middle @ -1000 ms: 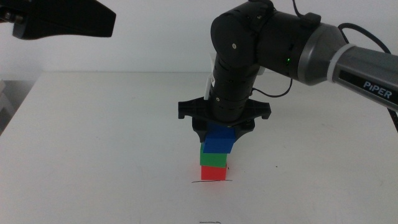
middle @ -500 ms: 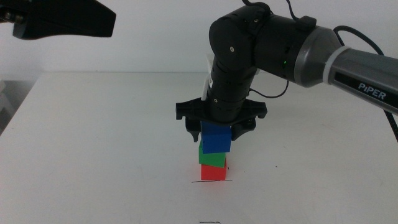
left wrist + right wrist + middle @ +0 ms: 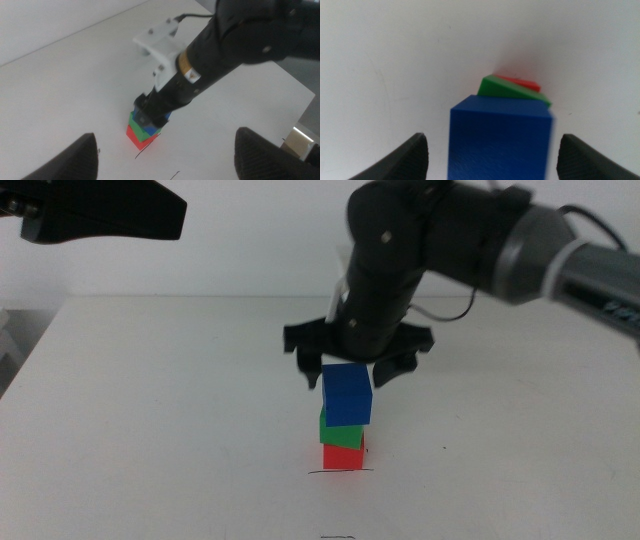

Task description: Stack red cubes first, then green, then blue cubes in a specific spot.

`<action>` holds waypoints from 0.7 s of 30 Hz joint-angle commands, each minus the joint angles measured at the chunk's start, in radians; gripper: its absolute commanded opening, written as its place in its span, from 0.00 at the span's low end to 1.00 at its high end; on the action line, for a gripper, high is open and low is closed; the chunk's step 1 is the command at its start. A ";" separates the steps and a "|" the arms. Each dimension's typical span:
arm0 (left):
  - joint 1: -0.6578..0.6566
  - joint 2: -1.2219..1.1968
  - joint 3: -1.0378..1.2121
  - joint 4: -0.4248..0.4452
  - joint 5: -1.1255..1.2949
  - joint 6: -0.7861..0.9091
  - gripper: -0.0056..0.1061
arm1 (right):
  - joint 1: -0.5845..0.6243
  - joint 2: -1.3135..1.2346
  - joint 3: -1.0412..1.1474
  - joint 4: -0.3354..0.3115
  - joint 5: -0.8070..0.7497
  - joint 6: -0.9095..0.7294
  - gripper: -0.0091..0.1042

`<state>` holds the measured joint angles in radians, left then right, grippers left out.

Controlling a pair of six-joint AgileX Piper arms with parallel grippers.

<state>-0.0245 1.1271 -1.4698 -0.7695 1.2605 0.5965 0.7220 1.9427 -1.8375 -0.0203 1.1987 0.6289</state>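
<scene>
In the middle view, the three cubes stand stacked on the white table (image 3: 150,400): the red cube (image 3: 342,456) at the bottom, the green cube (image 3: 340,433) on it, the blue cube (image 3: 347,393) on top, turned a little askew. The red cube sits right at the black pen stroke (image 3: 340,471). The right gripper (image 3: 349,373) hangs just above the blue cube, its jaws spread wide on either side and touching nothing. The left arm (image 3: 100,210) waits at the upper left, off the table.

In the left wrist view, the left gripper (image 3: 165,155) shows its two jaws far apart, released, well away from the stack. The right arm (image 3: 230,45) reaches down over the tower, hiding most of the blue cube (image 3: 162,120); the green cube (image 3: 142,128) and red cube (image 3: 136,138) show below.

In the right wrist view, the right gripper (image 3: 492,155) is released, its jaws clear of the blue cube (image 3: 500,140) between them. Slivers of the green cube (image 3: 505,90) and red cube (image 3: 520,82) peek out beyond it.
</scene>
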 commanded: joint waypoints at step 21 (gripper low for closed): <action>-0.005 -0.015 -0.028 -0.052 -0.044 -0.006 0.89 | -0.580 -0.804 0.468 -0.019 -0.319 -0.375 0.66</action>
<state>-0.0245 1.1271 -1.4698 -0.7695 1.2605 0.5965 0.2050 1.2263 -1.3900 -0.0248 0.9522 0.3086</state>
